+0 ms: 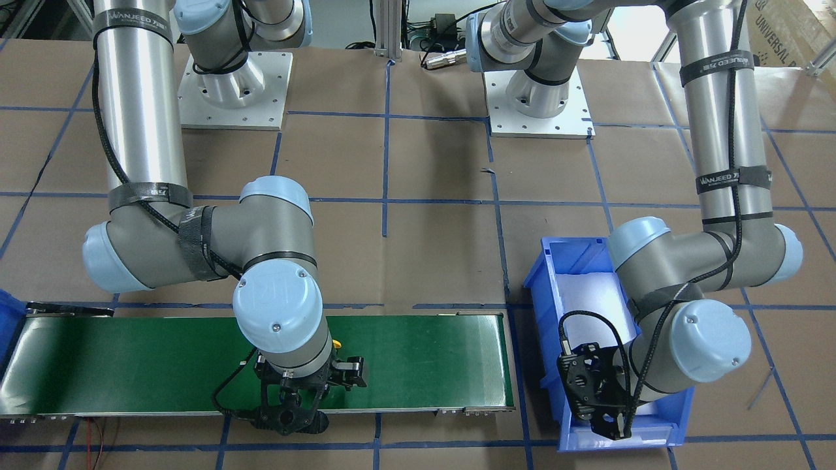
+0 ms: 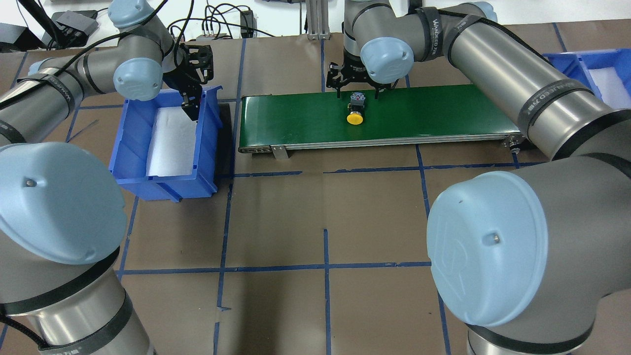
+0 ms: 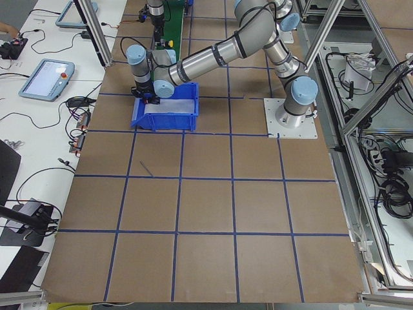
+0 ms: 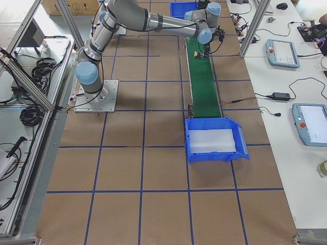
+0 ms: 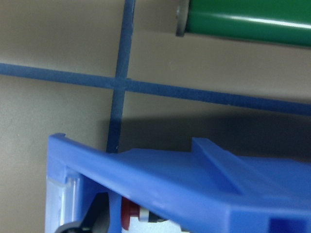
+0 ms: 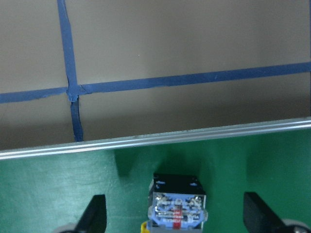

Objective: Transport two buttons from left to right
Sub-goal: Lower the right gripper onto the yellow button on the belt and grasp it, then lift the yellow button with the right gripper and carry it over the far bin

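**1 button on the belt, 1 at the bin**

1 yellow button lies on its side on the green belt, with its cap toward the robot and its grey contact block away from it. The right gripper hangs just over the block. Its fingers are spread wide, 1 on each side of the button, and neither touches it.

The left gripper is down at the far end of the blue bin, beside the belt's end. From the left wrist, the red button peeks out under the bin's rim, its cap just beside a dark finger. The rim hides the rest, but that claw is still open and does not pinch the button. A white pad lines the bin floor.

A second bin, also blue, stands at the belt's other end.

Black straps on the arms read "WANJEED". A cardboard box behind the robot reads "UNIVERSAL", and the rest of its print is cut off.
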### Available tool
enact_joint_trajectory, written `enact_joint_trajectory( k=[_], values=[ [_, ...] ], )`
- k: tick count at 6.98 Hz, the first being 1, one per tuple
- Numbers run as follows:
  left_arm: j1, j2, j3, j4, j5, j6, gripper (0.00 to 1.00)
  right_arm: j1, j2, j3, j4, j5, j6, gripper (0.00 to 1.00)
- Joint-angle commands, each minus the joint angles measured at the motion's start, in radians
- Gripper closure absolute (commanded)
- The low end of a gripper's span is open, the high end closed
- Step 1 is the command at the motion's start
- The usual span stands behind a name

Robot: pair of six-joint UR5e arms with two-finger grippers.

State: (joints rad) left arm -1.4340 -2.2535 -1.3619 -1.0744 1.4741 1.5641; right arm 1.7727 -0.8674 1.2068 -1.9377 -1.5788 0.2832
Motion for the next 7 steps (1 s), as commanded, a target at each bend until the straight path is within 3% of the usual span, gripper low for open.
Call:
enact_joint_trajectory(
  k=[1, 4, 7],
  values=[
    [0.001, 0.002, 0.003, 0.002, 0.0, -0.004, 0.67, -0.013, -0.002, 0.03, 0.006, -0.004, -0.061, 0.36],
    [0.012, 0.031, 0.006, -0.007, 0.002, 0.008, 0.67, -0.018, -0.001, 0.027, 0.009, -0.004, -0.07, 0.88],
    [0.012, 0.057, 0.015, -0.024, 0.002, 0.008, 0.67, -0.154, -0.057, -0.015, 0.086, -0.013, -0.324, 0.92]
  ],
)
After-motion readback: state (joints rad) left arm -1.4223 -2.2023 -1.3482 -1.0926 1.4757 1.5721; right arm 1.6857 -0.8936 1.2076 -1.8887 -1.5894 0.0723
